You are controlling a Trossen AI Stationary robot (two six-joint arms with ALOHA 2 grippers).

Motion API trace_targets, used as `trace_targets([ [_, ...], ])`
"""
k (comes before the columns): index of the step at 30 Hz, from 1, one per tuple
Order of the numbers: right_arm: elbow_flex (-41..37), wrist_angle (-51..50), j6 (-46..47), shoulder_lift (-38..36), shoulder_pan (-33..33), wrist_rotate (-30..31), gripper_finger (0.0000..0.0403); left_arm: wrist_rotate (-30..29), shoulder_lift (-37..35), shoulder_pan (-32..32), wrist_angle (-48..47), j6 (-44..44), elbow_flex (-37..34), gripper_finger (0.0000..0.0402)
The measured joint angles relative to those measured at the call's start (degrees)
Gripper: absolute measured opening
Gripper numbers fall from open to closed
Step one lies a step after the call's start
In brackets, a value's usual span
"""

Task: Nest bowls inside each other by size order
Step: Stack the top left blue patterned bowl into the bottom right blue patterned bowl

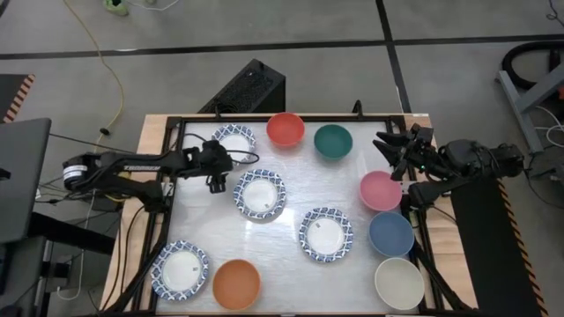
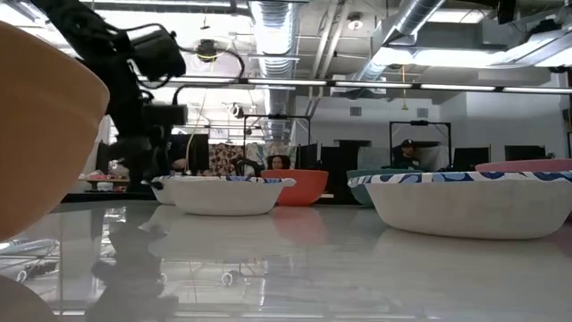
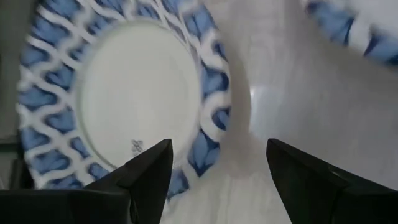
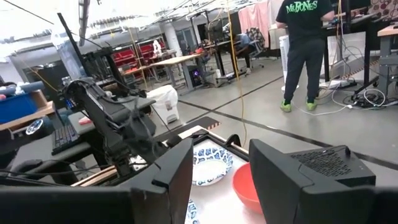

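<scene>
Four blue-and-white patterned bowls rest on their bases on the white table: far left, middle, centre right, near left. The plain bowls are red, teal, pink, blue, cream and orange. My left gripper is open and points down beside the far-left patterned bowl. One finger is over the bowl's rim, the other over bare table. My right gripper is open and empty, raised at the far right.
A black frame borders the table. The pink, blue and cream bowls stand in a column along the right edge, nearer than my right arm. A person stands in the room beyond the table. Bare table lies between the middle bowls.
</scene>
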Motion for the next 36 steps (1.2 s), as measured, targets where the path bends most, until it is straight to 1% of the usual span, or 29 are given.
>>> trace_targets([
  [3, 0.00, 0.00, 0.11, 0.00, 0.00, 0.00, 0.0177, 0.23, 4.05, 0.03, 1.18, 1.48, 0.05, 0.0249],
  [5, 0.00, 0.19, 0.11, 0.00, 0.00, 0.00, 0.0177, 0.21, 7.09, 0.04, 1.14, 1.94, 0.57, 0.0242],
  [8, 0.00, 0.81, 0.11, 0.00, 0.00, 0.00, 0.0177, -0.07, 10.19, -0.04, -0.27, 0.65, 2.34, 0.0209],
  [11, 0.00, 1.41, 0.10, 0.00, 0.00, 0.02, 0.0177, 0.32, 11.17, -0.11, -2.08, -0.83, 3.96, 0.0148],
  [15, 0.00, 1.44, 0.09, 0.00, 0.00, 0.02, 0.0177, -1.71, 10.66, -0.16, -1.79, -1.17, 6.00, 0.0045],
  [16, 0.00, 1.46, 0.09, 0.00, 0.00, 0.04, 0.0177, -2.53, 10.38, -0.14, -1.74, -1.39, 6.78, 0.0023],
  [17, 0.00, 1.46, 0.09, 0.00, 0.00, 0.02, 0.0177, -2.93, 10.12, -0.14, -2.14, -2.06, 7.33, 0.0013],
  [20, 0.00, 1.51, 0.09, -0.01, 0.00, 0.02, 0.0177, -2.85, 9.76, -0.48, -5.09, -4.72, 9.82, 0.0009],
  [26, 0.00, 1.23, 0.07, 0.00, 0.00, 0.04, 0.0177, -2.74, 6.24, -1.74, -11.23, -7.83, 16.82, 0.0002],
  [30, 0.00, 0.21, 0.37, 0.00, 0.00, 0.20, 0.0177, -2.80, 2.40, -3.34, -11.69, -8.03, 21.51, 0.0000],
  [33, 0.00, -0.04, 3.26, 0.39, 0.00, 0.66, 0.0177, -2.75, 0.61, -5.64, -11.68, -3.60, 24.90, 0.0000],
  [36, 0.00, -0.09, 8.44, 1.87, 0.00, 3.96, 0.0177, -2.93, 0.17, -8.21, -11.81, 5.39, 27.97, 0.0000],
])
